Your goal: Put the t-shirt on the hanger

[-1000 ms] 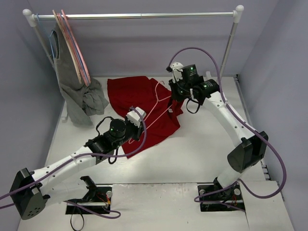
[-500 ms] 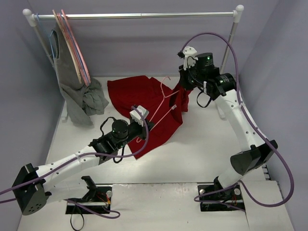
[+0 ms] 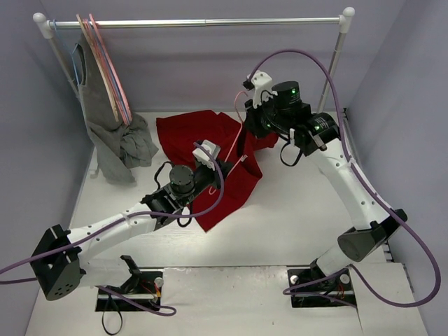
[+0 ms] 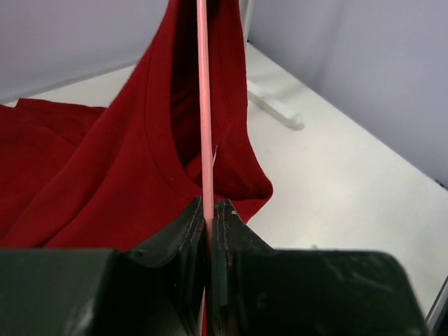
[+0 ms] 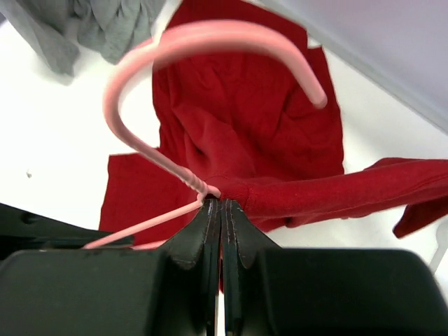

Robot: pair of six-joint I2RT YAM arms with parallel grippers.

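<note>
Wrist views: right pincer clamped on red cloth, right beside the hanger neck under the hook; left pincer pinching one wire arm. Overhead, t-shirt heaped at 12 o'clock on counter, one edge lifted; hanger's bottom bar partly hidden.

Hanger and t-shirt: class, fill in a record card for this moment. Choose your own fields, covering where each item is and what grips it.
Hanger: pink wire, held by the left arm
Left jaws: shut on a straight run of the wire
Right jaws: shut on the t-shirt beside the hook's twisted base
T-shirt: red, partly raised at the hook base, the rest lying on the table
Rail: other hangers and grey garment at its left end
</note>
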